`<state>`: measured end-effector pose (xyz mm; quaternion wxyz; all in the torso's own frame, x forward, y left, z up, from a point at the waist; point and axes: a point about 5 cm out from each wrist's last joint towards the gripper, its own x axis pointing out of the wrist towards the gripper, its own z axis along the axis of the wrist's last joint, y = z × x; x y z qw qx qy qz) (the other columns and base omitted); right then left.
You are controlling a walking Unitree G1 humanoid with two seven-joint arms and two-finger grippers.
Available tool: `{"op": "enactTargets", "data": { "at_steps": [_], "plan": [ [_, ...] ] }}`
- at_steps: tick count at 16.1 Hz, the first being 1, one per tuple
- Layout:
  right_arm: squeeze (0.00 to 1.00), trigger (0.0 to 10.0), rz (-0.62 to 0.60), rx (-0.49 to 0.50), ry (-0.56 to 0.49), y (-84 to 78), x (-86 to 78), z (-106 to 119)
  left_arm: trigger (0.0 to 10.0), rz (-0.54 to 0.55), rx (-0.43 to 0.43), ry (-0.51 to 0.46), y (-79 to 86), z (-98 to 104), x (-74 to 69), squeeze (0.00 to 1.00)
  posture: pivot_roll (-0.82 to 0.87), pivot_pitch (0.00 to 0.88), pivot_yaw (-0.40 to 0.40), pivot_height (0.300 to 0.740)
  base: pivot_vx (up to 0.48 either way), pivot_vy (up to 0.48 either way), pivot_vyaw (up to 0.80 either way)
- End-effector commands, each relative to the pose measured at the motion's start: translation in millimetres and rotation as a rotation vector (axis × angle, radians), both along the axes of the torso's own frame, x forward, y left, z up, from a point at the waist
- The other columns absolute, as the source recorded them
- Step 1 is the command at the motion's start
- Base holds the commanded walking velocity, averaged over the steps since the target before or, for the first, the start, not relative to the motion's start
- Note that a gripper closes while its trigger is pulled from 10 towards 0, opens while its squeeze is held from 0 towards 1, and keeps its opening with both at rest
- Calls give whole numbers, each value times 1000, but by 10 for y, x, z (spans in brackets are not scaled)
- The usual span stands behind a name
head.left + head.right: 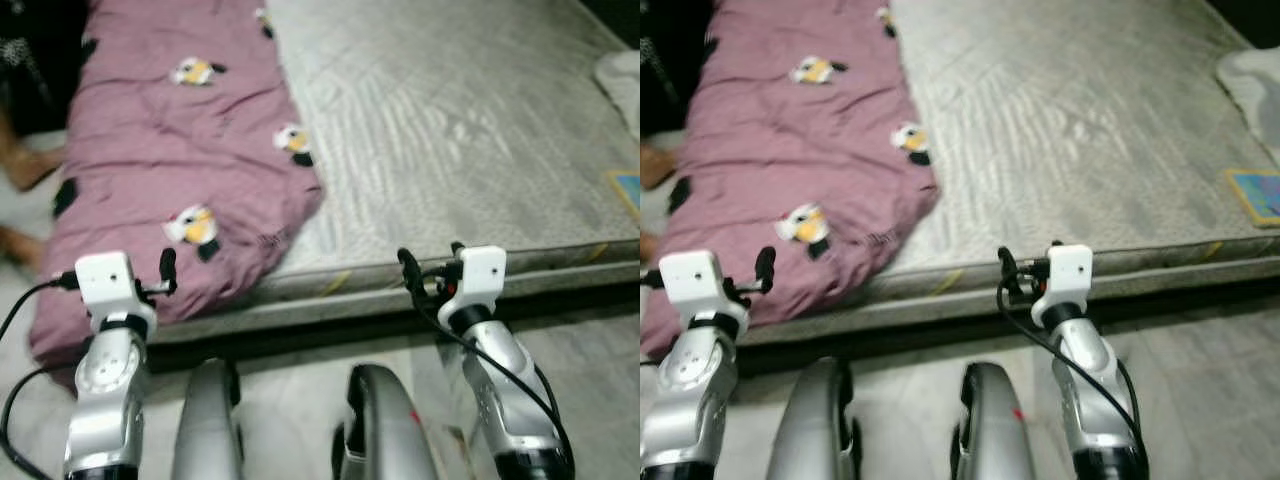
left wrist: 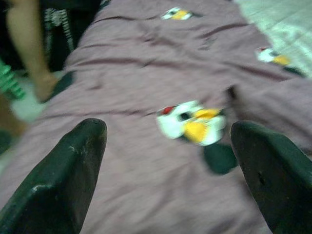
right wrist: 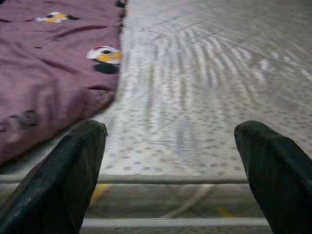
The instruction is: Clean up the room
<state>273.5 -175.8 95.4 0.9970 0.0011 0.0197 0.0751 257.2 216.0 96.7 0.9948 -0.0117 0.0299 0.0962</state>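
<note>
over the mattress (image 1: 470,130) edge, left tool (image 2: 170,170) and right tool (image 3: 170,170) reach forward, fingers spread, near the purple blanket (image 1: 170,170).

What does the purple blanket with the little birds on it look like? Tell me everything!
The blanket is a soft-looking, dusty purple cloth, printed with small penguin-like birds in white, yellow and black. It lies spread and wrinkled along the robot's left part of the grey mattress, with one end drooping over the mattress's front edge toward the floor. The left hand hangs just over it with fingers spread, not touching it. A person's bare feet stand beside its left side.
</note>
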Motion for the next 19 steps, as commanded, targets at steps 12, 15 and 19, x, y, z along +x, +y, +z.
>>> {"op": "enactTargets", "data": {
  "at_steps": [12, 15, 19],
  "plan": [
    [0, 10000, -33, -82, 69, -334, -329, -81, 10000, 59, -5, 111, 87, -173, 127, 0, -62, 219, -95, 602, 75, 0, 0],
    [0, 10000, -92, -144, 113, -592, -629, -94, 10000, 130, -37, 124, 253, -213, 284, 0, -135, 255, -97, 602, 0, 0, 0],
    [0, 10000, -121, -159, 130, -672, -783, -57, 10000, 103, -42, 147, 206, -199, 527, 0, -188, 284, -104, 602, 0, 0, 0]
  ]
}}
